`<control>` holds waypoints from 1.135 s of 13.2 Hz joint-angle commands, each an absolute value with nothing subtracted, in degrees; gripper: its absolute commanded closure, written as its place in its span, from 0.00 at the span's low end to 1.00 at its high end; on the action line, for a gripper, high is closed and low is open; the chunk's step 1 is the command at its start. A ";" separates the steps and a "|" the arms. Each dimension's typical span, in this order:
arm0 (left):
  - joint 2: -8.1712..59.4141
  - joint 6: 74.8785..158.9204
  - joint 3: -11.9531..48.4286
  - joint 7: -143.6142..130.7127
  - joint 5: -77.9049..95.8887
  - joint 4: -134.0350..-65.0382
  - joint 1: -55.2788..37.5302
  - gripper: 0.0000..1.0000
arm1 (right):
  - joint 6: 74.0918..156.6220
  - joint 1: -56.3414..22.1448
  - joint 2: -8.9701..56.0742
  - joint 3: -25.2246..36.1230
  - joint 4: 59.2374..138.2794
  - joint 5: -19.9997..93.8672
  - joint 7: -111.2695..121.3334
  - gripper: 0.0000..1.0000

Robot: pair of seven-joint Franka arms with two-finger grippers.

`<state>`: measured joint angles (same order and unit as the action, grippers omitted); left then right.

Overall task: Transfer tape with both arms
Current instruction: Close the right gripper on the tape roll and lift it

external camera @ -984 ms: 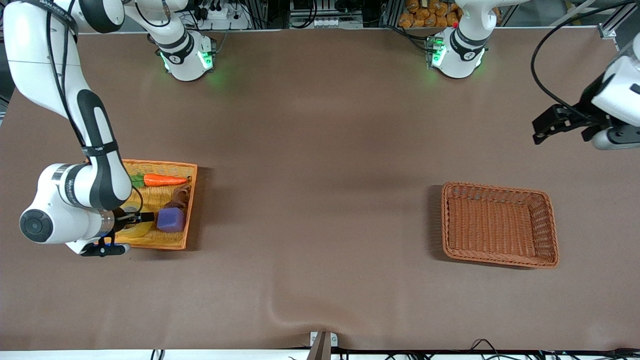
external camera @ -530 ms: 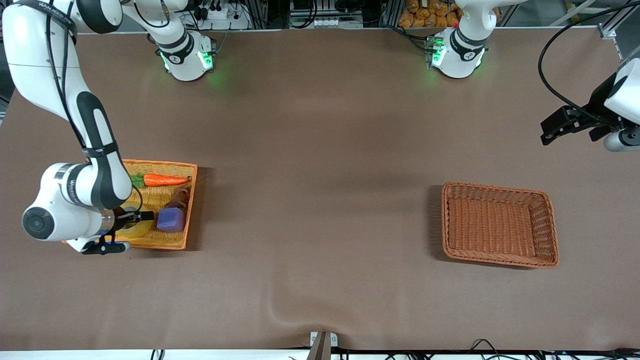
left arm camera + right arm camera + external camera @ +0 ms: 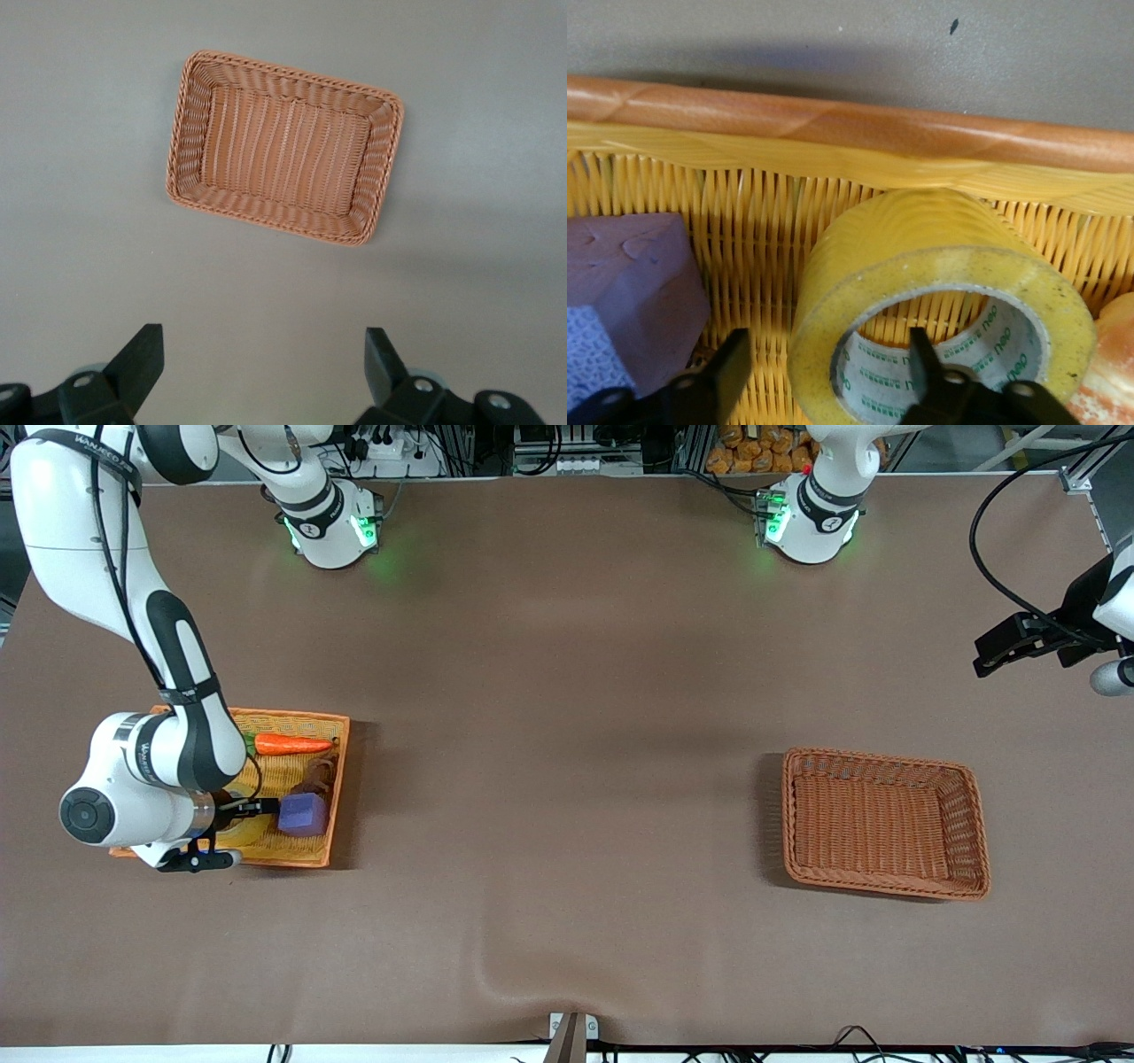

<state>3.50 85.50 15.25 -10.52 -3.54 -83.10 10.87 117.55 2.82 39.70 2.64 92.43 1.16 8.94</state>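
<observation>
**Tape being gripped in the first basket, transfer not yet begun**

While the tape (image 3: 939, 301) lies in the orange basket (image 3: 335, 779) at the right arm's end of the bench (image 3: 567, 691), the task is judged to be only at its first step. The right gripper (image 3: 824, 372) is set low inside this basket, and its jaws are placed astride the wall of the roll: one finger is seen inside the core, the other outside it. The jaws are partly closed around this wall, but a firm hold cannot be confirmed, and the roll is not lifted. The lift, the hand-over between the arms and the placing are all left to do, as far as can be judged.

The orange basket is well filled. Beside the tape a purple cube (image 3: 303, 815) is seen, and a carrot (image 3: 292, 744) lies farther from the front camera than the cube. A dark brown item between the two cannot be identified.

The brown wicker basket (image 3: 974, 824), toward the left arm's end of the bench, holds nothing. The left gripper (image 3: 261, 363) waits high over the bench near that end, with its jaws spread wide and nothing between them.
</observation>
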 commanded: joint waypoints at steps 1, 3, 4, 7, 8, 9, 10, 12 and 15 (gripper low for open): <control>3.42 84.46 15.82 -9.49 -3.16 -82.62 11.78 0.00 | 117.51 3.86 39.29 2.37 92.81 1.84 8.53 0.79; 3.78 85.69 15.82 -9.49 -3.25 -82.71 11.78 0.00 | 117.42 4.57 39.29 2.37 92.72 3.51 8.79 1.00; 3.69 85.69 15.82 -9.49 -3.25 -82.71 11.43 0.00 | 117.42 4.66 39.29 2.29 92.72 3.52 8.96 1.00; 2.47 84.21 16.35 -9.40 -2.55 -82.88 11.42 0.00 | 117.07 4.13 38.67 2.29 91.24 3.60 8.53 1.00; 2.37 83.85 16.43 -9.40 -2.55 -82.88 11.43 0.00 | 115.94 3.87 38.50 2.29 89.93 3.69 8.53 1.00; 2.37 83.85 16.44 -9.40 -2.64 -82.79 11.34 0.00 | 113.14 3.87 38.41 2.29 87.56 3.69 8.53 1.00; 2.63 83.85 16.44 -9.40 -2.55 -82.88 11.08 0.00 | 109.55 3.87 38.41 2.20 85.02 3.78 7.48 1.00; 3.25 83.94 16.52 -9.58 -2.55 -83.23 10.99 0.00 | 105.83 4.04 38.32 2.29 80.71 5.53 3.88 1.00; 3.86 84.99 16.96 -9.67 -2.46 -83.50 10.81 0.00 | 104.85 2.21 38.32 2.20 77.44 8.26 -4.97 1.00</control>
<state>3.66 84.74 16.43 -10.52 -3.54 -83.37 10.58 106.27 3.31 38.84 2.48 79.16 6.87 1.19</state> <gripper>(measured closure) 0.000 0.775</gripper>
